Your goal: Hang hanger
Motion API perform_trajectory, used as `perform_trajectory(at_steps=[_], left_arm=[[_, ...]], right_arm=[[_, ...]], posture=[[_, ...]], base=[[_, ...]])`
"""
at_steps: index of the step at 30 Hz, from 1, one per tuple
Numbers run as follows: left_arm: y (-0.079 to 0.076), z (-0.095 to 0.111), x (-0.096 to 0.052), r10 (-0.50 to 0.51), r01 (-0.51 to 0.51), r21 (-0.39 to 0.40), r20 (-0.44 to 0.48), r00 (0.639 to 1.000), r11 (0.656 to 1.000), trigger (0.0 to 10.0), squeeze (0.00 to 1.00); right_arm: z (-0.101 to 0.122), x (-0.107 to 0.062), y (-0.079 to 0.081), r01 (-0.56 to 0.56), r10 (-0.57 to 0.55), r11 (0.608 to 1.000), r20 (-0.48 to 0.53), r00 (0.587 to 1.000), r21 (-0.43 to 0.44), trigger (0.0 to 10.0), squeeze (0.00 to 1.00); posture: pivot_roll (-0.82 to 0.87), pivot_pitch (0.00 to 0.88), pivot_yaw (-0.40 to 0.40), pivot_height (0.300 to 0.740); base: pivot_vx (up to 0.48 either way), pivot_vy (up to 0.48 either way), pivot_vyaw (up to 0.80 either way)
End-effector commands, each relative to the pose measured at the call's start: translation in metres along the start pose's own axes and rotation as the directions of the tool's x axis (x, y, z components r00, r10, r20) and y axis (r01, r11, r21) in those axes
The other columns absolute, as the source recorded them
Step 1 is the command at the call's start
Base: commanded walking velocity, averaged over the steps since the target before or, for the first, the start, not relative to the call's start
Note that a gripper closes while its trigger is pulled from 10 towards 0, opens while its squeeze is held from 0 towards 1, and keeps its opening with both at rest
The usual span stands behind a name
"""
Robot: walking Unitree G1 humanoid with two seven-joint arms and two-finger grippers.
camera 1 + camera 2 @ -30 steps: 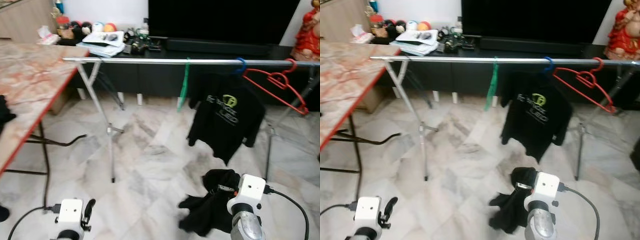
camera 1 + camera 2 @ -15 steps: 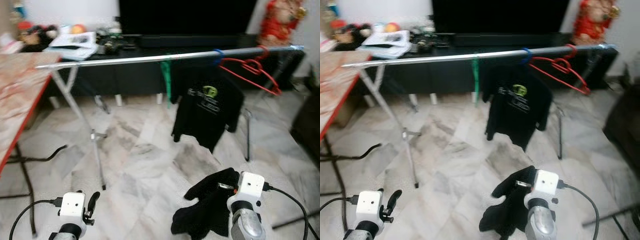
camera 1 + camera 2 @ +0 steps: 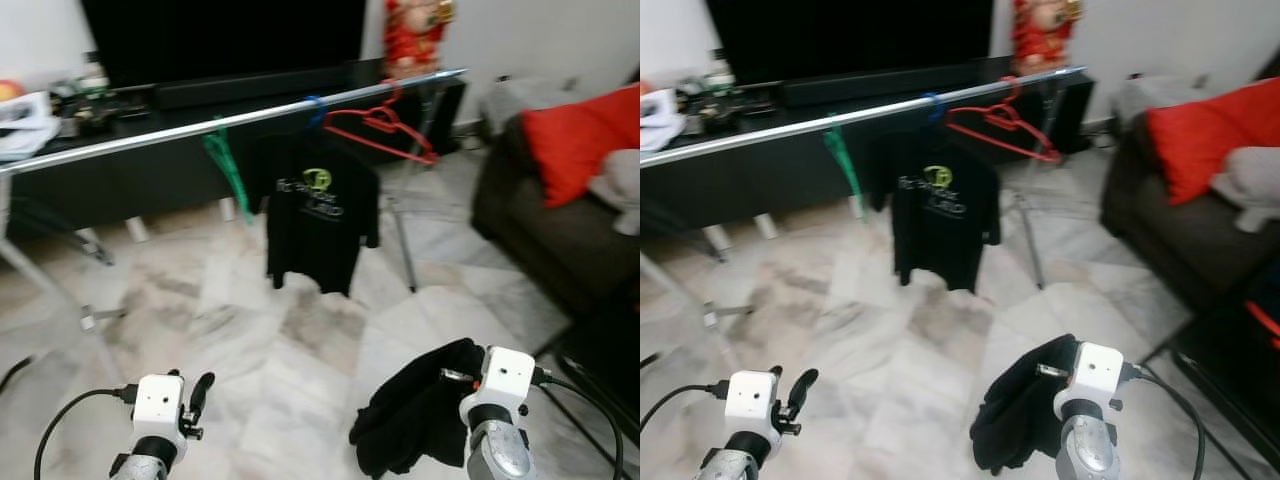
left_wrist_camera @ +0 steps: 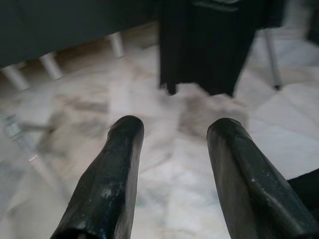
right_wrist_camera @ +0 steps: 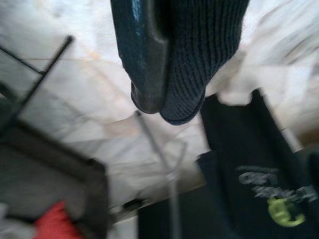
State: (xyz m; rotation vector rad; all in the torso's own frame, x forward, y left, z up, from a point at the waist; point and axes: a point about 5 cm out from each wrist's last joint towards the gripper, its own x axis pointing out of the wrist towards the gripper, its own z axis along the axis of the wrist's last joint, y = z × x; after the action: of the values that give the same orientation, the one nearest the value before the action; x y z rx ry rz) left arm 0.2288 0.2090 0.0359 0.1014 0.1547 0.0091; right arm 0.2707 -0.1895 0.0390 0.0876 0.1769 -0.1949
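My view swings right: the marble counter is gone from frame and a dark sofa (image 3: 560,215) with a red cushion (image 3: 580,130) comes in at three o'clock, so I am turning, not hanging yet. At seven o'clock my left claw (image 3: 196,398) hangs empty, fingers spread wide. Up at twelve, the rail (image 3: 240,118) carries a green hanger (image 3: 228,170), a black T-shirt (image 3: 318,215) and a bare red hanger (image 3: 380,135). At five o'clock my right claw (image 5: 164,59) pinches a black knit garment (image 3: 420,415); any hanger inside it is hidden.
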Motion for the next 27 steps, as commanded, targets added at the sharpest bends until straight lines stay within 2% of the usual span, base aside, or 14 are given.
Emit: perform_trajectory(at_steps=[1,12,27], left_arm=[[0.0017,-0.0031,-0.0027,-0.006,0.006,0.0,-0.02,1.0,1.0,10.0,0.0],[0.0033,0.0013,-0.0011,0.06,-0.06,-0.041,0.0,0.998,0.997,10.0,0.0],[0.0036,0.0018,-0.0005,0.067,-0.067,-0.041,-0.006,0.998,0.997,10.0,0.0]], right_arm=[[0.0036,0.0005,0.0019,-0.003,0.002,1.0,0.027,1.0,0.001,10.0,0.0],[0.0021,-0.0024,0.0052,-0.021,0.021,1.0,0.045,0.999,-0.001,10.0,0.0],[-0.0006,-0.0026,0.0057,-0.03,0.031,0.999,0.034,0.999,-0.011,10.0,0.0]], posture=[[0.0,0.09,0.021,0.721],[0.0,0.066,0.021,0.721],[0.0,0.089,0.015,0.721]], base=[[0.0,0.0,0.0],[0.0,0.0,0.0],[0.0,0.0,0.0]])
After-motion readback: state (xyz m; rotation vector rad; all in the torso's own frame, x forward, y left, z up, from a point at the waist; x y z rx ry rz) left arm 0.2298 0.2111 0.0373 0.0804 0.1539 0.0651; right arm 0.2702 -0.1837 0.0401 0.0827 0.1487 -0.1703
